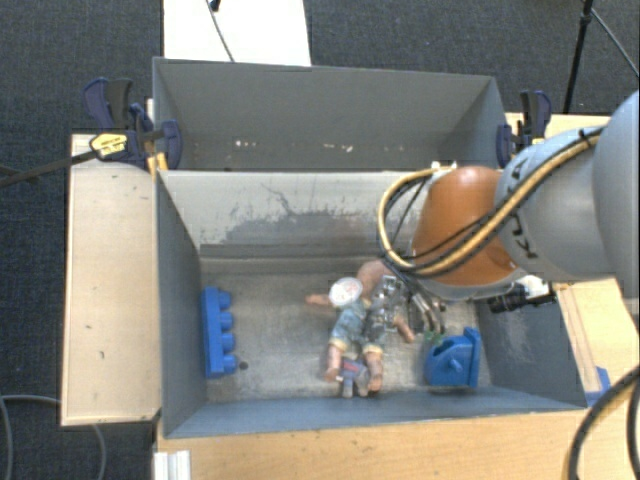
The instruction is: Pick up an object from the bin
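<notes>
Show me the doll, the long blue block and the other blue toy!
doll (pixel 349 328): camera view, its blue body.
long blue block (pixel 217 334): camera view, its middle.
other blue toy (pixel 453 361): camera view, its middle.

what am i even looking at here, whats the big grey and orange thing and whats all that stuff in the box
This is one picture, taken from above the box and a little to one side. The box is a grey metal bin holding a few small things. The big grey tube is a robot arm reaching in from the right. The orange cover and the looping cables are part of the arm. At its tip is a gripper, the arm's "hand", low over a small doll lying in the middle of the bin. A blue brick lies by the left wall, and a blue plastic piece sits on the right. Whether the gripper has hold of the doll cannot be told from here.
</notes>
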You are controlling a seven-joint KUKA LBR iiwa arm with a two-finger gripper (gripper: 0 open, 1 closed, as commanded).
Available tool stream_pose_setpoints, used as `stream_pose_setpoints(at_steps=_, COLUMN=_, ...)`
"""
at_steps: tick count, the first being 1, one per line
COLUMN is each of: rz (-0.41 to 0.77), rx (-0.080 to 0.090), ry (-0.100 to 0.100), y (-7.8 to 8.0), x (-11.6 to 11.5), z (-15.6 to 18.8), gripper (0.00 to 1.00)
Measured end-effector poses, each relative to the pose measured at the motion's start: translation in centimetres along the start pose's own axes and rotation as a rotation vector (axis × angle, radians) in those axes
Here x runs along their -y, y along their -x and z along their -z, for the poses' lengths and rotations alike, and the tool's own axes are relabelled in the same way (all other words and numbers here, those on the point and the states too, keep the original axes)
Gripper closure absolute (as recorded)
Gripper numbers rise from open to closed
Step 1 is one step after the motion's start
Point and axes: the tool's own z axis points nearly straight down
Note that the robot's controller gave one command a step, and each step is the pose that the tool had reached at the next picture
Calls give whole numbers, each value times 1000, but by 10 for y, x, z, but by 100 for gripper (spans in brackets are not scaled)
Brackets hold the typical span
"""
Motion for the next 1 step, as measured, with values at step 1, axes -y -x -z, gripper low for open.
stream_pose_setpoints(at_steps=1, rz=31, rx=-12, ry=-7, y=15, x=-16, z=152, gripper=100)
